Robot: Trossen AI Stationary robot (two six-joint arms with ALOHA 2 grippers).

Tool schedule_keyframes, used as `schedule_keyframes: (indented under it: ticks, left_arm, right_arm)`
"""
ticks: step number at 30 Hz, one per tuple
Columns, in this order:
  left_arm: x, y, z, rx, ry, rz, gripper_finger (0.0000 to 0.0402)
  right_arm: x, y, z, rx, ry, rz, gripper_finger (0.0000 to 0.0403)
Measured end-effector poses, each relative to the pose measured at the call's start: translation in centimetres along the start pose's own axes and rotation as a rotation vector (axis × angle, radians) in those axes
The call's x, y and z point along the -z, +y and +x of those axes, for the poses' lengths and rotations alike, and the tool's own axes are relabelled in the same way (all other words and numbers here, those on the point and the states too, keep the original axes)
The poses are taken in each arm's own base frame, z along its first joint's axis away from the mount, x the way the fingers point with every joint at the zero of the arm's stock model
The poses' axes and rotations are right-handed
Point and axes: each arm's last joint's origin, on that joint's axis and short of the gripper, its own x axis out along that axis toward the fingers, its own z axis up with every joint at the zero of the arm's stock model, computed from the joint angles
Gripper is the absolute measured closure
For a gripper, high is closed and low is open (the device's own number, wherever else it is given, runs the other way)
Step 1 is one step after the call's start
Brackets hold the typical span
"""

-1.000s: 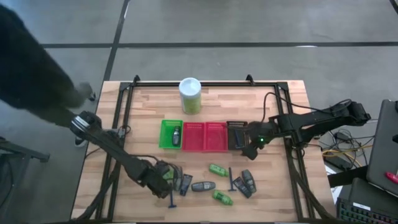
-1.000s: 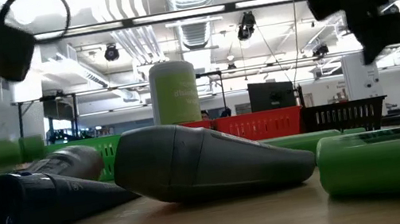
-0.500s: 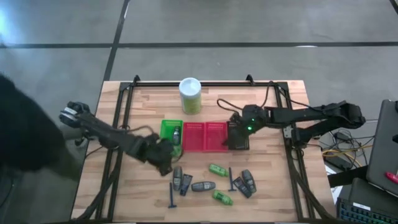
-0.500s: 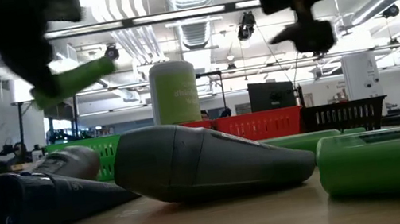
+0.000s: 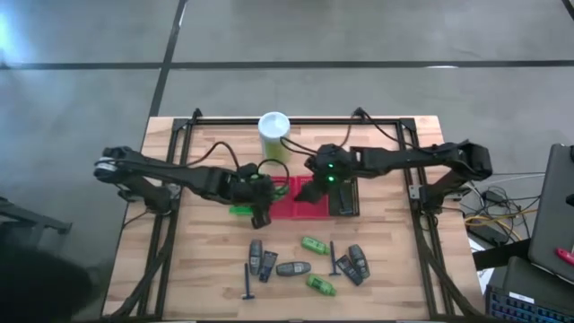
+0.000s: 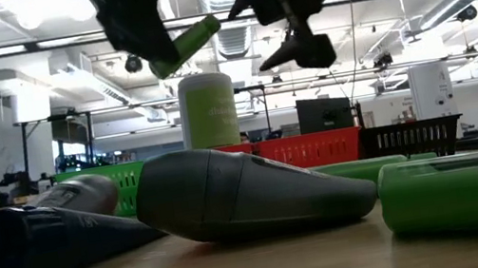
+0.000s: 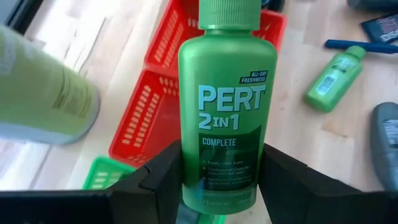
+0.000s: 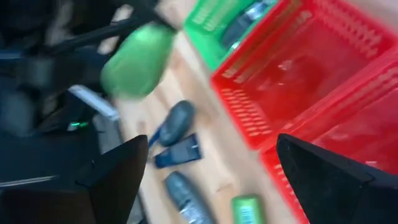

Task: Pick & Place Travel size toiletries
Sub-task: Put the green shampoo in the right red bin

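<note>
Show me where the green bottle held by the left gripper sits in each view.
High: hidden under the left gripper, at the green basket.
Low: green bottle, upper left, tilted, above the canister.
Left wrist: centre, upright between the fingers.
Right wrist: blurred, upper left.
Shared landmark: red baskets.

Left gripper (image 5: 261, 199) over green basket (image 5: 239, 210); right gripper (image 5: 311, 187) over red baskets (image 5: 309, 208).

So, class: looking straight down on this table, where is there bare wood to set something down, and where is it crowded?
Bare wood: the left strip between the table edge and the green basket; the right strip beyond the black basket; the back corners beside the white-and-green canister. Crowded: the basket row under both arms, and the toiletries cluster near the front edge.
</note>
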Motion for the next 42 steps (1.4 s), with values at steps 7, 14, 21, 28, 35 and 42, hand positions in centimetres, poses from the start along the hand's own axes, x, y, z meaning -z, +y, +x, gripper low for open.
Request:
schedule_keyframes:
  ticks: [7,14,21,28,35,42]
  left_arm:
    - [0.4,-0.4,1.8,-0.02,0.055,0.019,0.0218]
    - [-0.1,-0.8,2.4,-0.012,-0.001,0.002,0.0218]
    - [-0.2,-0.6,2.3,-0.032,-0.009,0.002,0.0218]
    - [-0.4,-0.6,2.3,-0.048,-0.032,-0.005,0.0218]
    - [-0.5,-0.7,2.4,-0.044,-0.044,-0.012,0.0218]
    - [-0.6,-0.7,2.4,-0.039,-0.057,-0.017,0.0218]
  right_arm:
    - [-1.6,1.4,0.7,0.026,0.025,-0.063,0.0065]
    - [-2.2,1.6,1.9,0.021,0.042,-0.057,0.0059]
    - [-2.5,2.1,1.5,-0.004,0.021,-0.067,0.0063]
    - [-2.5,2.2,1.5,-0.014,0.031,-0.061,0.012]
    - [-2.6,2.4,1.5,-0.029,0.006,-0.044,0.0158]
    - [-2.6,2.4,1.5,-0.03,0.003,-0.024,0.0176]
